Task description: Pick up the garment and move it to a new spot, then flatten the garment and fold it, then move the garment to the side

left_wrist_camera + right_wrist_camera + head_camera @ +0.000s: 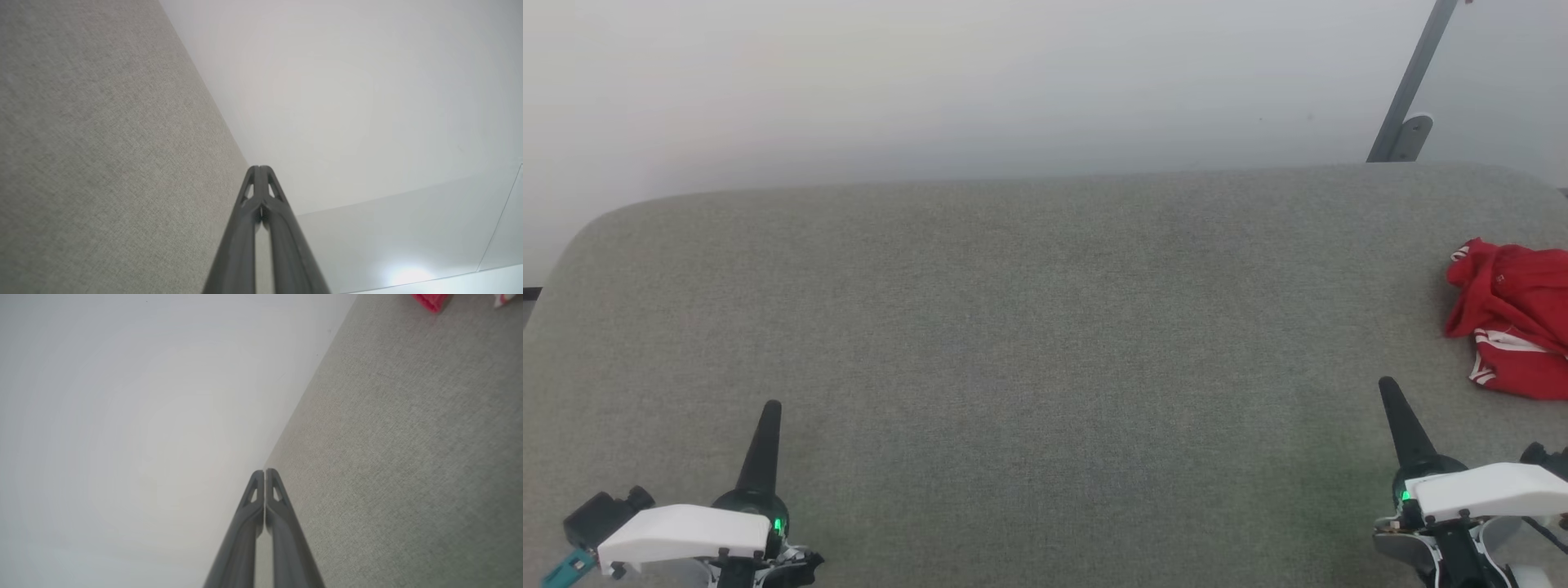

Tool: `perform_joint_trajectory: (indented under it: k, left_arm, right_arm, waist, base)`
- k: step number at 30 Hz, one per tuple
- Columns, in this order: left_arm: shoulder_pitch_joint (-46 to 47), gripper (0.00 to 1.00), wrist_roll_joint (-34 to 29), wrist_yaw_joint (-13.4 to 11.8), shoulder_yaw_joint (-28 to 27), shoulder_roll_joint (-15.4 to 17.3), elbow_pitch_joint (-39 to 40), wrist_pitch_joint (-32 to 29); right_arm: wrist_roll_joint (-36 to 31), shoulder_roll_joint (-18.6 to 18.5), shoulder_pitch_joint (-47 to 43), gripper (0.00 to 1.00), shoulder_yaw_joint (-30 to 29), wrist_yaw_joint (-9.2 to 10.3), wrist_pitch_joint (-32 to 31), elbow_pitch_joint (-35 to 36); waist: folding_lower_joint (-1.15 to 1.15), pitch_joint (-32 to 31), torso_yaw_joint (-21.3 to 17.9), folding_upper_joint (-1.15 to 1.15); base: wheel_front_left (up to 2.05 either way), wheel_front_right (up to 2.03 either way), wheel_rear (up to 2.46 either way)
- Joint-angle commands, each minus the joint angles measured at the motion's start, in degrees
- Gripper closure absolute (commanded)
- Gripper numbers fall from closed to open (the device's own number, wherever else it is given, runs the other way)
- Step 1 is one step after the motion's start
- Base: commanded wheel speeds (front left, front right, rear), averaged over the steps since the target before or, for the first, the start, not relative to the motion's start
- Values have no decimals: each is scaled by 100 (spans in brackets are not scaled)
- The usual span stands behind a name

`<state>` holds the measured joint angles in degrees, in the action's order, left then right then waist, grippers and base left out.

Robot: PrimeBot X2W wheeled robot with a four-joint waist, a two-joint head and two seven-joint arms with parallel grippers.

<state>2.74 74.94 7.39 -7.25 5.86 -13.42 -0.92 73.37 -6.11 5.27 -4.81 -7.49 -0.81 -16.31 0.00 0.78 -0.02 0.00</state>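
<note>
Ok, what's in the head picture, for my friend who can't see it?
A crumpled red garment with white stripes lies at the right edge of a grey table. The left gripper and right gripper sit shut near the bottom corners, holding nothing.

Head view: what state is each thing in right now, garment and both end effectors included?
garment: crumpled in a heap at the right edge of the grey surface, unheld, partly cut off by the frame.
left end effector: shut, holding nothing.
right end effector: shut, holding nothing, apart from the garment.
grey surface: flat, bearing the garment.
</note>
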Motion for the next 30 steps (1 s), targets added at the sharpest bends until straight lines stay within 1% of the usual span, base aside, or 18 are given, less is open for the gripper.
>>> perform_joint_trajectory:
  k: [1,30]
  left_arm:
    - [148,100,119,11,7,4,22,-35]
    - [304,100,1199,15,50,-197,-32,-399]
  right_arm:
    - [125,9,114,100,-23,-1,-47,85]
    - [1303,225,116,100,-129,-1,-407,194]
  waist:
    - [0,-2,0,0]
    - [0,-37,1,0]
  base:
    - [0,0,0]
    - [0,0,0]
